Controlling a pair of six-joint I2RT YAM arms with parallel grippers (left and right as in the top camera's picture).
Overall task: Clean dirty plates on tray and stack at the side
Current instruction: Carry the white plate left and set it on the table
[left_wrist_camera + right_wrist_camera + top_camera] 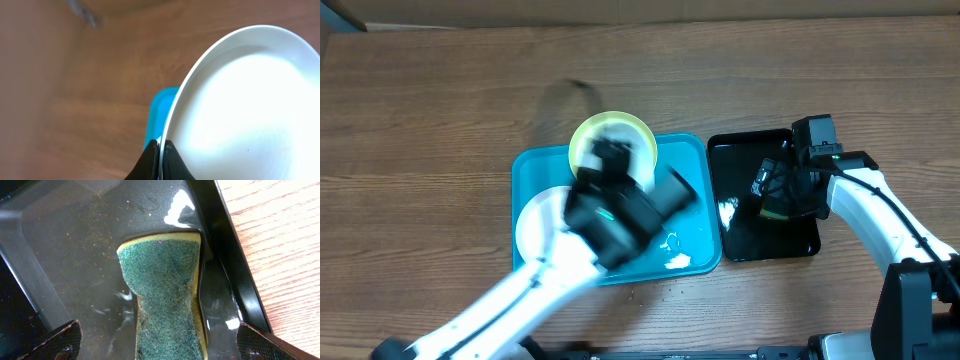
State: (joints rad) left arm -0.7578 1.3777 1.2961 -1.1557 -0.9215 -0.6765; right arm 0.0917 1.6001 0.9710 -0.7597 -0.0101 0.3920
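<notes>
White plate (240, 110), smooth, round, sits pinched by left gripper (161, 150); right gripper (160, 341) spread around coarse sponge (165, 290).

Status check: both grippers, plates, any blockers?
Left gripper shut on white plate rim, over turquoise tray edge. Right gripper open over green sponge in black tray. Yellow-green plate on tray's far rim; light glints on tray floor.

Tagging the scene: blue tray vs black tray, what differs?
The blue tray is larger; the black tray is smaller and glossy. The blue tray has a white plate and a yellow-green plate over it; the black tray holds a sponge. Both are rectangular with raised rims.
</notes>
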